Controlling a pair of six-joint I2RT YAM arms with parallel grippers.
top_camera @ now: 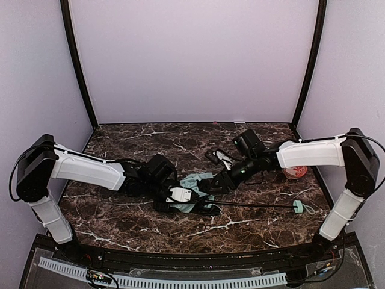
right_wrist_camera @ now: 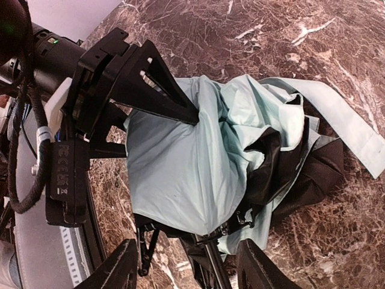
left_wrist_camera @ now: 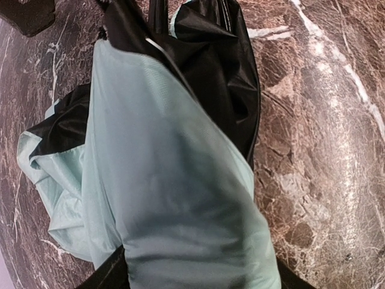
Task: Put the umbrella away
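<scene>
The umbrella [top_camera: 195, 183] lies collapsed in the middle of the marble table, pale mint fabric crumpled with black lining showing. Its thin black shaft [top_camera: 252, 205] runs right to the small mint handle [top_camera: 298, 206]. My left gripper [top_camera: 187, 196] comes in from the left. In the left wrist view the mint fabric [left_wrist_camera: 180, 180] bulges between its dark fingers [left_wrist_camera: 108, 272], which are shut on the bundle. My right gripper [right_wrist_camera: 189, 265] hovers open just over the canopy's edge, with the shaft [right_wrist_camera: 210, 265] passing between its spread fingers, touching neither. In the right wrist view the left gripper's black fingers [right_wrist_camera: 150, 78] press into the fabric.
A small orange-and-white round object [top_camera: 295, 172] sits at the right, under the right forearm. Bare marble lies behind the umbrella. Pale walls with black posts close the table at the back and both sides.
</scene>
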